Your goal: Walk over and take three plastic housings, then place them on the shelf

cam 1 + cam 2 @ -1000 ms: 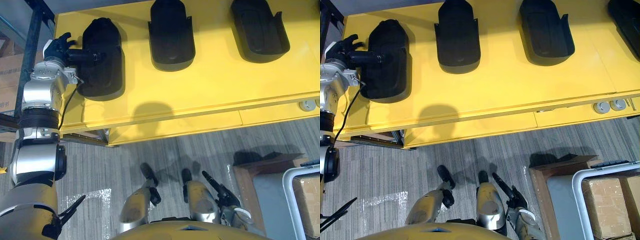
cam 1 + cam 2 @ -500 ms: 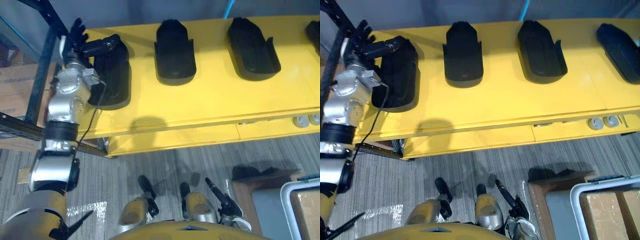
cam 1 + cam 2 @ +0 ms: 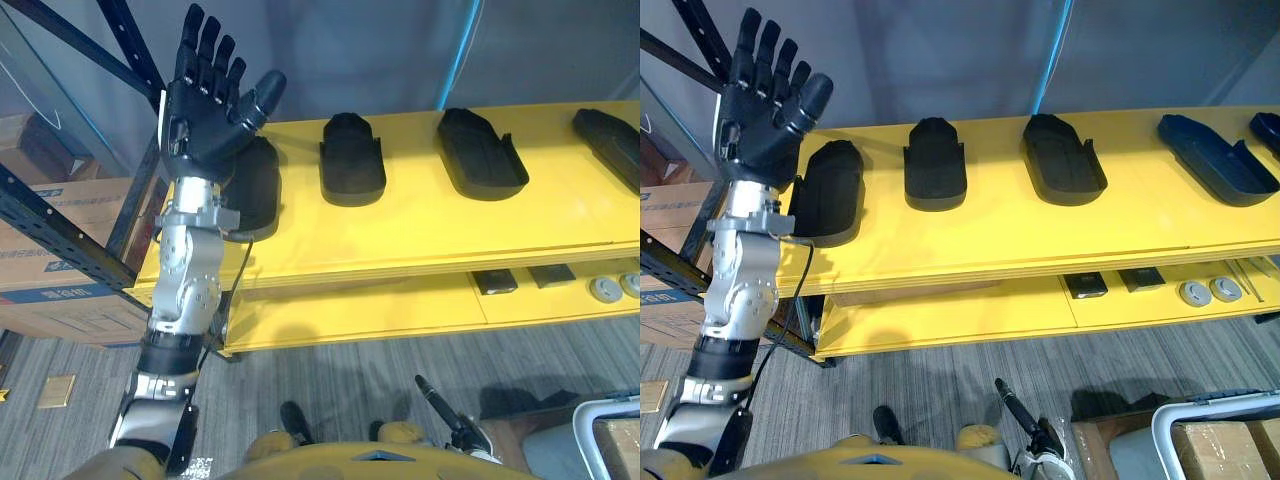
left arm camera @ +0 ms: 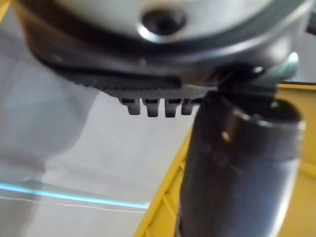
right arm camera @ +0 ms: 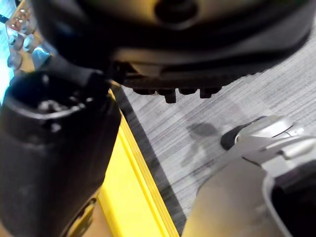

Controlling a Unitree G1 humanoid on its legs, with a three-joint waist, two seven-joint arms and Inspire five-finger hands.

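Several black plastic housings are laid in a row on the yellow shelf. The leftmost housing is set just behind the raised left hand, whose fingers are spread wide and empty. Placement is judged done, so the arm should be lowered clear without that housing being brushed. The right hand is hung low near the floor, fingers slack — nothing held.

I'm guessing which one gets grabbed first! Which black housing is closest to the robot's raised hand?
The leftmost housing on the yellow shelf: it shows right next to the open left hand, while the others lie farther right.
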